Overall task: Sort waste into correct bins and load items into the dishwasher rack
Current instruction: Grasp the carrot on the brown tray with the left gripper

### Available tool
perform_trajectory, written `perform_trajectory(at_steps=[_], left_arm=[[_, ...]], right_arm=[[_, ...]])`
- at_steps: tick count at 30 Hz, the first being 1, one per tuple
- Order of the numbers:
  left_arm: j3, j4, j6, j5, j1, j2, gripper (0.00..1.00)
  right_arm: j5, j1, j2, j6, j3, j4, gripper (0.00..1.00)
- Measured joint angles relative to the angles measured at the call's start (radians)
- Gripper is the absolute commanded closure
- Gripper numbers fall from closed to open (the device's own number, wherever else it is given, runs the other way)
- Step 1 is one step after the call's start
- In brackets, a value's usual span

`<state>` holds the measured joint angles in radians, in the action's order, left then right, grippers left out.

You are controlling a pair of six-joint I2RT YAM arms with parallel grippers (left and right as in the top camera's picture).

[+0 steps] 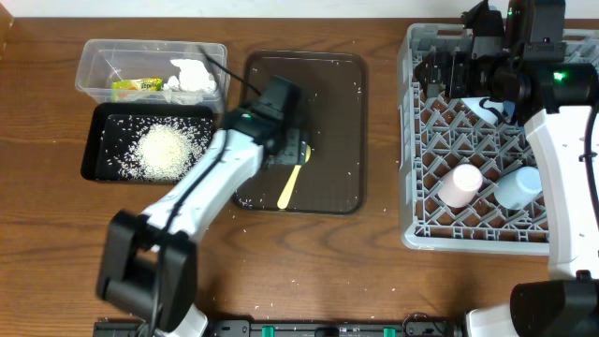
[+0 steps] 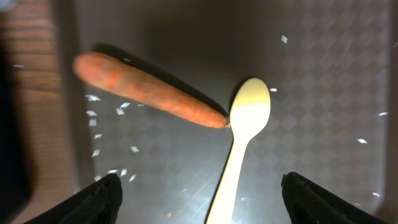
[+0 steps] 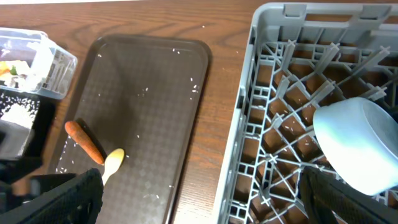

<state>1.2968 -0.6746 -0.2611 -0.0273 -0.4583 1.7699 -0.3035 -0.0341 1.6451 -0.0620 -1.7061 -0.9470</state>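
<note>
The carrot (image 2: 149, 96) lies on the brown tray (image 1: 337, 112), with its tip touching the yellow spoon (image 2: 245, 130). The left gripper (image 2: 200, 199) hangs over both, fingers apart. The right gripper (image 3: 208, 196), also spread, is over the far side of the rack (image 1: 412, 140), near a pale bowl (image 3: 360, 149).

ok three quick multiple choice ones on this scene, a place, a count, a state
1. Where is the carrot? A in the clear tub; B on the brown tray; C in the black tray.
2. How many cups stand in the rack? A one; B two; C four.
3. The left gripper is: A shut on the carrot; B shut on tissue; C open.
Answers: B, it lies by the spoon there; B, one pink cup, one light blue cup; C, jaws wide apart.
</note>
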Motion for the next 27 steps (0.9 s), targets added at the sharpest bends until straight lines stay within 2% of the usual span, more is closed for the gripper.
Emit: perform_trajectory(at_steps=[6,13,16,20,25,27], left_arm=[[0.000,0.055,-0.005,-0.050,-0.019,0.057,0.16],[0.000,0.121,-0.155,-0.096,0.013,0.058,0.16],[0.000,0.146,-0.223,-0.115,0.021,0.069,0.22],[0.000,0.148,-0.304,-0.130,0.022,0.119,0.23],[0.000,0.150,-0.393,-0.138,0.036,0.173,0.36],[0.000,0.159,-0.413,-0.139,0.050,0.174,0.38]], right_arm=[[0.009,0.000,0.006,-0.006,0.000,-0.014,0.02],[0.010,0.000,0.066,-0.007,0.000,-0.018,0.02],[0.010,0.000,0.085,-0.007,0.000,-0.024,0.03],[0.012,0.000,0.096,-0.007,0.000,-0.030,0.03],[0.013,0.000,0.096,-0.007,0.000,-0.032,0.03],[0.013,0.000,0.097,-0.007,0.000,-0.034,0.03]])
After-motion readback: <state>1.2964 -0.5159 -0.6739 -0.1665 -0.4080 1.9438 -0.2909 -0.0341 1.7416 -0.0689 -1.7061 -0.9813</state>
